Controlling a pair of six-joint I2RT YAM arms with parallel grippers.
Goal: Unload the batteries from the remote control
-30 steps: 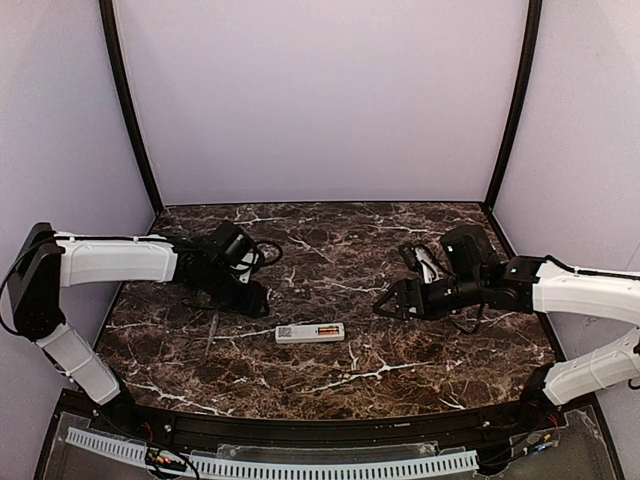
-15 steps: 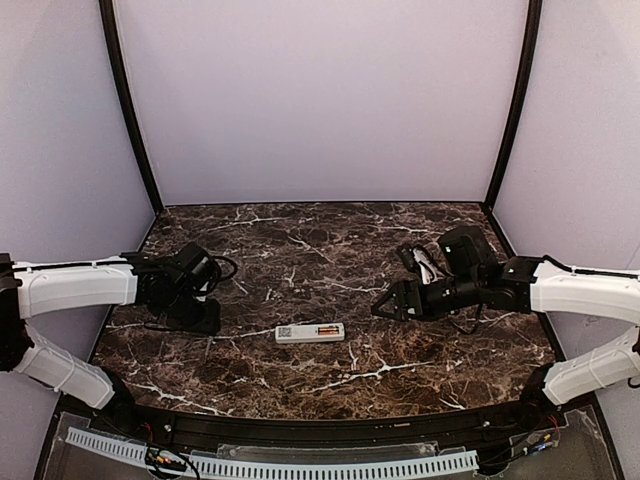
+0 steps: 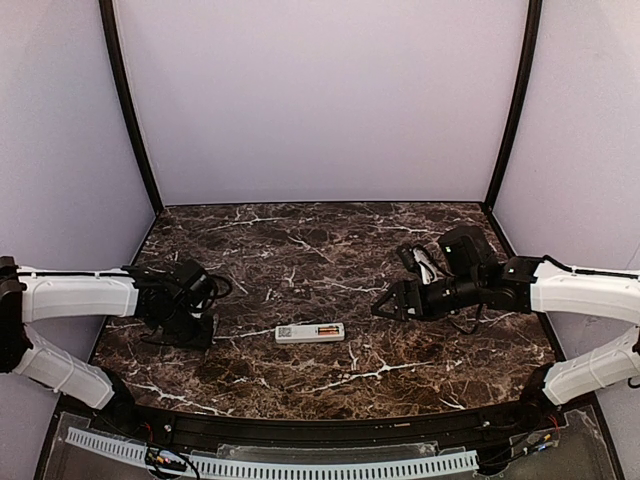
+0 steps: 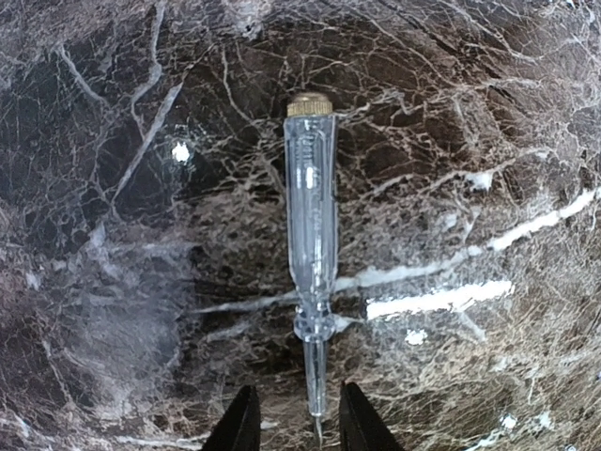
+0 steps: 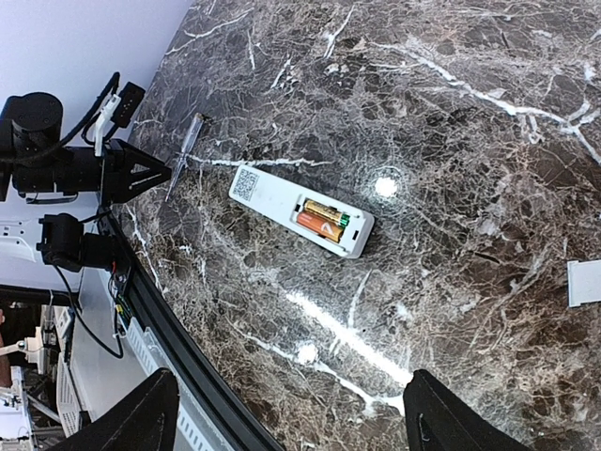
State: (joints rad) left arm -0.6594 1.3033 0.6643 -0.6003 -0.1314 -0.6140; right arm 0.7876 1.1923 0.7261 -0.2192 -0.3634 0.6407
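The remote [image 3: 310, 332] lies flat close to the near edge of the bench [image 3: 330, 250], about midway between its left and right edges. It is back-up with its cover off, so the recess is open to the top. Both batteries [image 5: 324, 219] sit side by side in that recess, at the end toward the right edge, so neither is unloaded yet.

The left tool [image 4: 299, 415] hangs low near the left edge, over the stick [image 4: 311, 254], a clear shaft with a brass cap and a thin metal tip. Its fingers [image 4: 246, 423] are spread and stand either side of that tip without touching it. The pose reads as a line-up to pick the stick up, probably for prying the cells out.

The right tool [image 5: 291, 376] hovers above the bench between the remote and the right edge, spread wide and holding nothing. It is tilted toward the remote, which keeps the recess in its camera's sight and leaves it well placed to steady the handset or take a freed cell.

The cover [image 5: 584, 282] lies flat on the right half; from above it seems hidden under the right arm.

The bench is dark brown marble-patterned, glossy, with white veins and lamp glare. Pale lilac walls close it in on three sides, with black posts at the far corners.
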